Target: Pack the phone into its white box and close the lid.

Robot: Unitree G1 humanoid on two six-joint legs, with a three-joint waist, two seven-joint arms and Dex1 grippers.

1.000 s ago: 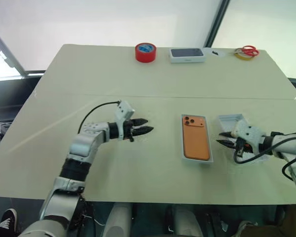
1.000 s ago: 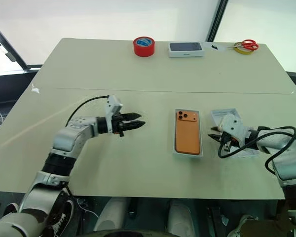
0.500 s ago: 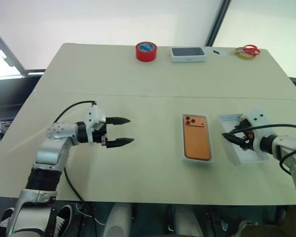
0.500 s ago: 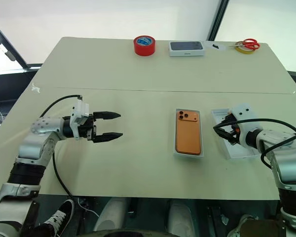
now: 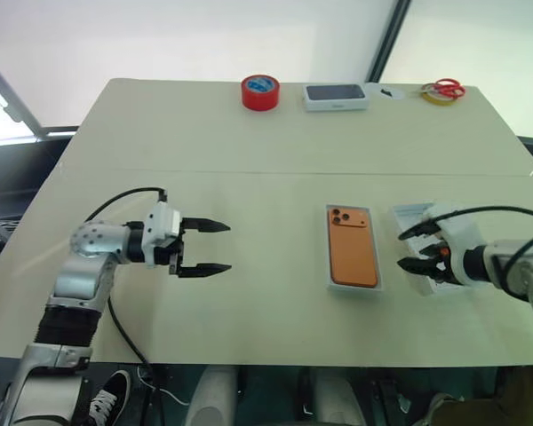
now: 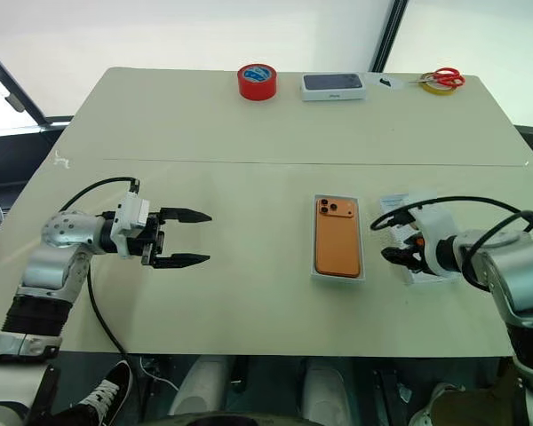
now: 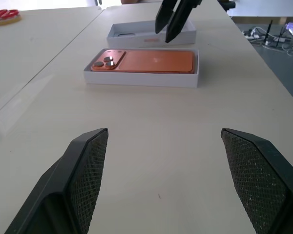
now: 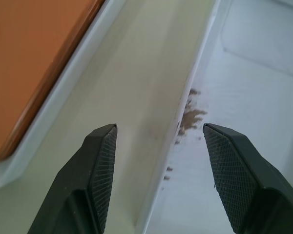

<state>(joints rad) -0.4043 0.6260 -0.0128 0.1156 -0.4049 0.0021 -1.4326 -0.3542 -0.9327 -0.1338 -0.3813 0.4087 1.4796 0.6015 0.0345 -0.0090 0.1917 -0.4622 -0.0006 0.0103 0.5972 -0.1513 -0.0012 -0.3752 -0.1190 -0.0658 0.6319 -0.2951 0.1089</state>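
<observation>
Phone [image 5: 353, 248] sits in white box [image 5: 330, 266]; R tool [image 5: 419, 248] agape astride lid [image 7: 136, 35] edge, L tool [image 5: 203, 248] agape, empty.

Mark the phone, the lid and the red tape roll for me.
phone [image 5: 353, 250], left eye view, middle of its orange back.
lid [image 7: 180, 35], left wrist view, on its near side wall.
red tape roll [image 6: 257, 82], right eye view, on its outer red band.

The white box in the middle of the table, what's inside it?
The phone lies in the white box, orange back up, camera lenses toward the table's far side. It covers the box's floor, so anything beneath it is hidden.
</observation>
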